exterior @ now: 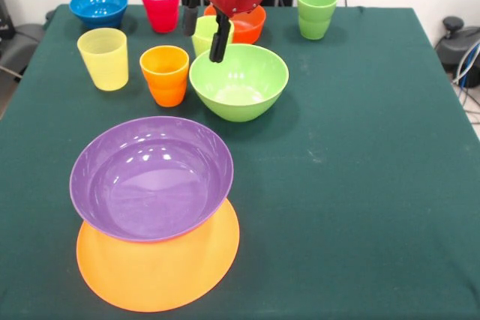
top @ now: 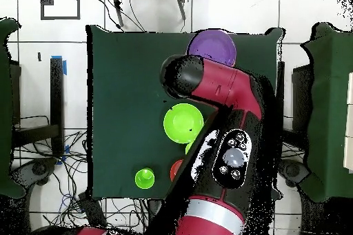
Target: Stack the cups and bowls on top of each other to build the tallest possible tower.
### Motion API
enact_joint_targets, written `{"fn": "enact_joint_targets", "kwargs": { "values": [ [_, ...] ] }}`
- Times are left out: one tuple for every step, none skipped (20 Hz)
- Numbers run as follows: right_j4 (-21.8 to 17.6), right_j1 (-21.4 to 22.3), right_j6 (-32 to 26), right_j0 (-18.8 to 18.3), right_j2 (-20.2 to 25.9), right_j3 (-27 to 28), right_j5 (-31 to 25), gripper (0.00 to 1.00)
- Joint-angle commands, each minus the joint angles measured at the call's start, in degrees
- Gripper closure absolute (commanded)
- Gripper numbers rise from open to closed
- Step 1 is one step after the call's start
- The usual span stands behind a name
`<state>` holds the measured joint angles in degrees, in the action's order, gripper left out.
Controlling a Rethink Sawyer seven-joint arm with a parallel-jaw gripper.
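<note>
The wide purple bowl (exterior: 150, 177) sits on a flat orange plate (exterior: 161, 267) at the table's near left; the purple bowl also shows in the overhead view (top: 212, 46). The lime green bowl (exterior: 240, 80) stands mid-table (top: 183, 123). My gripper (exterior: 206, 28) is open just behind it, near the lime green cup (exterior: 204, 35); I cannot tell whether its fingers touch the cup. The orange cup (exterior: 165, 73), yellow cup (exterior: 103, 58), red cup (exterior: 160, 5), blue bowl (exterior: 99, 7), small orange-red bowl (exterior: 251, 26) and darker green cup (exterior: 316, 13) stand apart.
The table (exterior: 360, 170) has a dark green cloth. My arm (top: 220, 108) covers the gripper and several cups in the overhead view. Cables and chair parts lie on the floor around the table.
</note>
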<state>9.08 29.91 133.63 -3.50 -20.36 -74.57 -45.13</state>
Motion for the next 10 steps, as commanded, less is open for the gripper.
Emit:
{"fn": "enact_joint_targets", "kwargs": {
  "values": [
    [-1.4, -1.3, 2.1, 1.0, 6.4, -7.2, 0.8, 0.00],
    [-1.1, -0.9, 2.5, 1.2, 6.4, -8.1, 0.7, 0.00],
    [-1.1, -0.7, 2.6, 1.3, 6.4, -8.6, 0.9, 0.00],
    [-0.8, -0.1, 2.8, 1.4, 6.5, -9.8, 0.9, 0.00],
    [-0.7, 0.1, 2.9, 1.5, 6.5, -10.4, 1.2, 0.00],
    [-0.6, 0.7, 3.1, 1.7, 6.5, -11.6, 1.8, 0.00],
    [-0.6, 1.0, 3.2, 1.8, 6.5, -12.1, 1.9, 0.00],
    [-0.6, 1.6, 3.3, 2.1, 6.4, -13.3, 2.4, 0.00],
    [-0.6, 1.9, 3.3, 2.2, 6.3, -13.7, 2.4, 0.00],
    [-0.6, 2.6, 3.4, 2.5, 6.2, -14.7, 2.5, 0.00]
  ]
}}
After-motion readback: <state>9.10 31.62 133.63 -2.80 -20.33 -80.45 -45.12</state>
